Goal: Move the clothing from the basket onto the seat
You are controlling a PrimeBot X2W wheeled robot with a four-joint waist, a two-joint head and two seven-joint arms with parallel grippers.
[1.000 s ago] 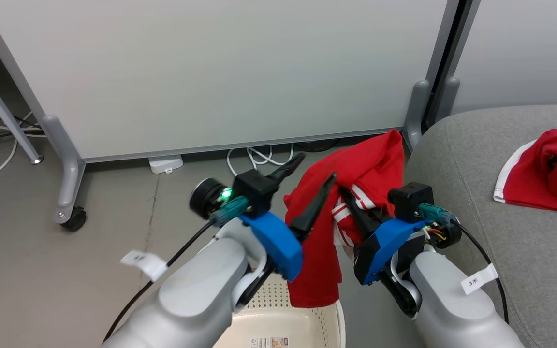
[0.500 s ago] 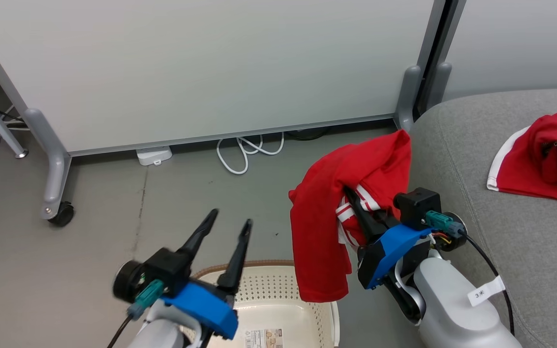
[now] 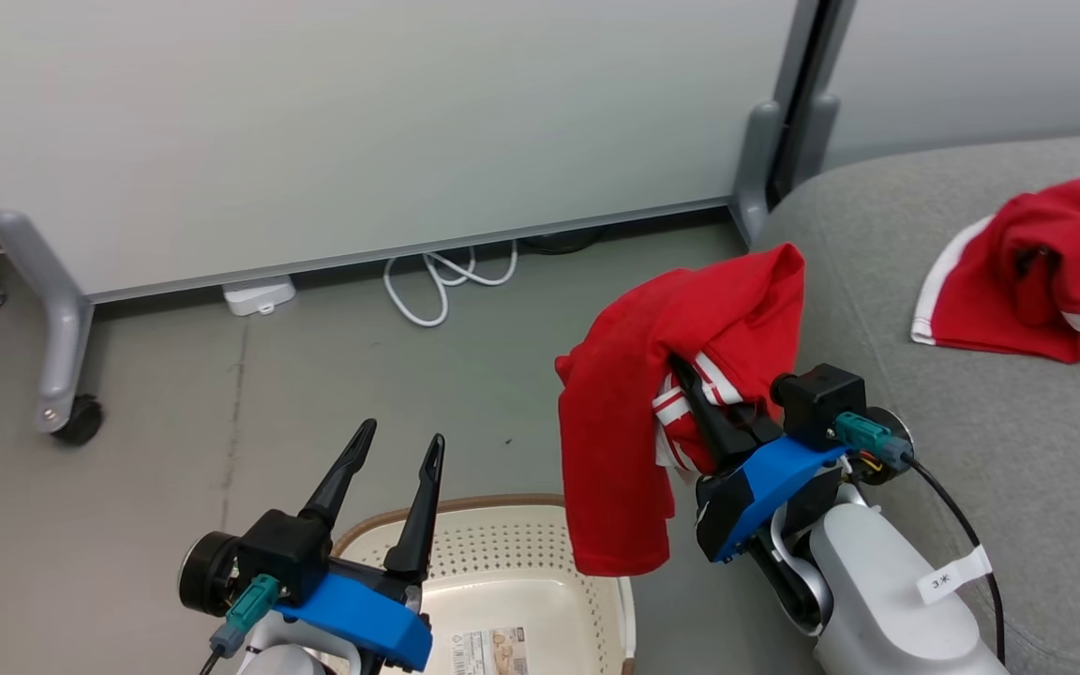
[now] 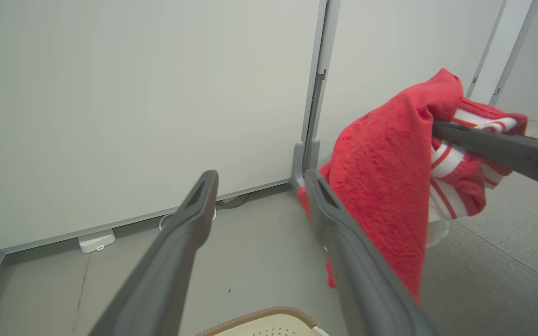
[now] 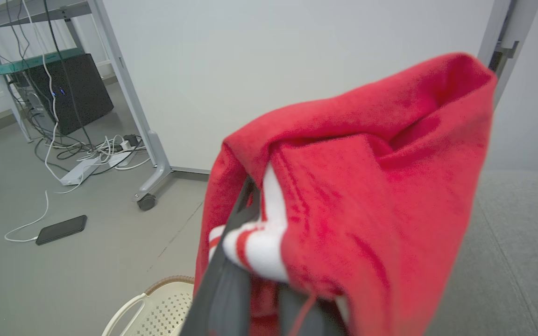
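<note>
A red garment with white stripes [image 3: 643,394] hangs in the air from my right gripper [image 3: 685,380], which is shut on it, just left of the grey sofa's [image 3: 1018,450] rounded edge. In the right wrist view the same garment [image 5: 367,186] drapes over the fingers [image 5: 231,252]. A second red garment with white trim [image 3: 1037,272] lies on the sofa cushion. The cream basket [image 3: 465,508] stands on the floor below, its inside bare where it shows. My left gripper [image 3: 402,433] is open above the basket's left rim, its fingers [image 4: 194,219] holding nothing.
A white partition panel on a castor leg [image 3: 62,375] stands behind. Loose white cable [image 3: 446,281] and a power adapter [image 3: 259,293] lie at its foot. In the right wrist view a phone [image 5: 61,229] and a tangle of cables [image 5: 87,163] lie on the grey floor.
My left gripper has dropped from beside the hanging garment to low over the basket, staying open. The right gripper keeps its hold on the garment. The camera has turned right.
</note>
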